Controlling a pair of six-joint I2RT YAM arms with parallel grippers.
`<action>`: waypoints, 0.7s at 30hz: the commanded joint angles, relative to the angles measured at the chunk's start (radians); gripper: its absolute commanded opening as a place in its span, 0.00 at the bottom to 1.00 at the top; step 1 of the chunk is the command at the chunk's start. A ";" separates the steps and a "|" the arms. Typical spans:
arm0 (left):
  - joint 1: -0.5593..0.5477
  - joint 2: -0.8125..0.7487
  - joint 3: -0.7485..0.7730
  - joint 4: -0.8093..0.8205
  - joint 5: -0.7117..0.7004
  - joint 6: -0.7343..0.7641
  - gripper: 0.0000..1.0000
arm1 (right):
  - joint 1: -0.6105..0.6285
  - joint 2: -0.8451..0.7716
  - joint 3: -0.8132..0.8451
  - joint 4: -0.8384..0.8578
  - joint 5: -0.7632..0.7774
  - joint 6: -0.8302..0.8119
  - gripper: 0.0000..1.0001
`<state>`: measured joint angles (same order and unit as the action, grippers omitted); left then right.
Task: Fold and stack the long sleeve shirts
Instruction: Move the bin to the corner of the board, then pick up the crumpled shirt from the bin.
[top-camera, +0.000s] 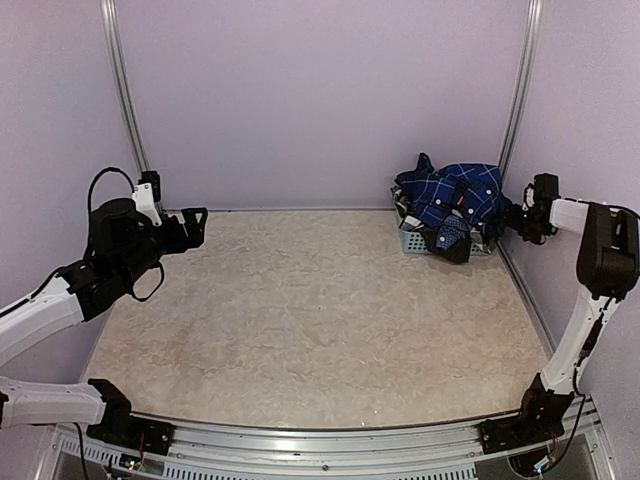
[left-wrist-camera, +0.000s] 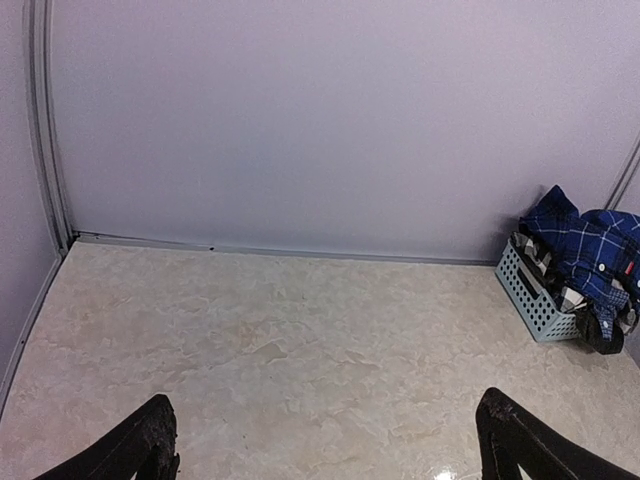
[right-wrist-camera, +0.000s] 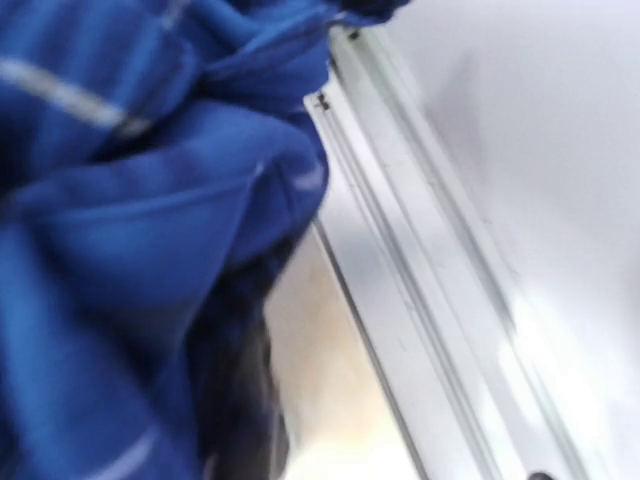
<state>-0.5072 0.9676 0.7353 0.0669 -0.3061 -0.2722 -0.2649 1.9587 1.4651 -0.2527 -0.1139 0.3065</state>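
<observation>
The long sleeve shirts lie bundled in a small mesh basket at the table's far right corner. A navy blue one with white grid lines is heaped on top, and a black-and-white checked one shows beneath it at the basket rim. My right gripper sits right against the right side of the pile. Its wrist view is blurred and filled on the left with navy cloth, and its jaws cannot be made out. My left gripper hovers open over the left side of the table with nothing between its fingers.
The basket stands against the back wall beside the right-hand metal frame rail. A strip of the beige marbled tabletop shows between cloth and rail in the right wrist view. Walls enclose the back and both sides.
</observation>
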 joint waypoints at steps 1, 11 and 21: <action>-0.008 -0.006 0.013 -0.001 -0.018 0.015 0.99 | -0.017 -0.225 -0.102 -0.085 0.065 -0.048 0.85; -0.008 0.010 0.018 -0.001 -0.006 0.011 0.99 | 0.097 -0.346 -0.069 -0.103 -0.096 -0.094 0.86; -0.010 0.001 0.022 -0.004 -0.012 0.008 0.99 | 0.165 -0.069 0.236 -0.205 -0.123 -0.149 0.83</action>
<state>-0.5079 0.9730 0.7357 0.0669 -0.3145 -0.2687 -0.1093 1.8168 1.6119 -0.3950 -0.2131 0.1909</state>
